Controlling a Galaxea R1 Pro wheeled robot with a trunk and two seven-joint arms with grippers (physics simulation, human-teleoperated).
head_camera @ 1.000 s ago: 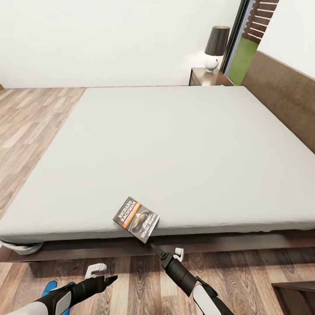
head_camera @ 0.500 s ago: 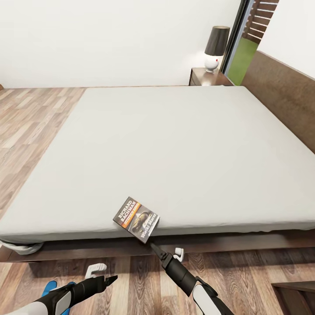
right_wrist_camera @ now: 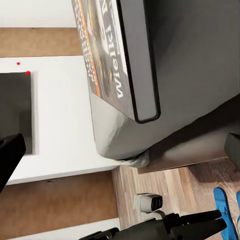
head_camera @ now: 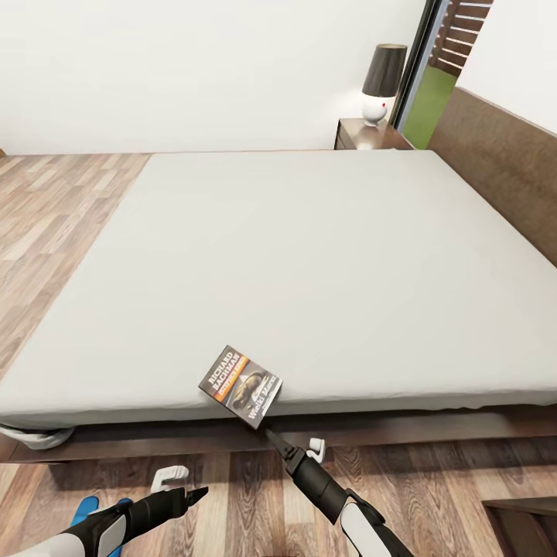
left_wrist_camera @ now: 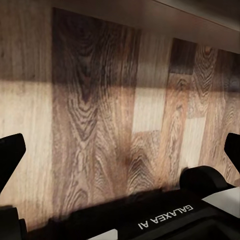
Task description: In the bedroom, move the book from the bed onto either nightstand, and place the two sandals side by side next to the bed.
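**Both grippers low at the near edge of the bed, book within reach**

Taking the bed as our landmark, we start nearest the camera. Our left gripper hangs over the plank floor just short of the bed's near side; in the left wrist view its fingertips stand wide apart with bare wood between them, so it is spread open and holds nothing. Beside that arm, on the floor short of the bed's near side, we see a sliver of a blue sandal; the right wrist view also catches a blue sandal on the floor.

Our right gripper points up at the bed frame, just beneath the book. Its fingertips sit at opposite edges of the right wrist view, parted wide and gripping nothing.

The book lies tilted on the mattress at the bed's near edge, one corner jutting slightly past it, cover up.

Beyond the bed's far side, by the headboard, stands a nightstand carrying a lamp with a dark shade. Next to it a dark-framed window breaks the white wall.
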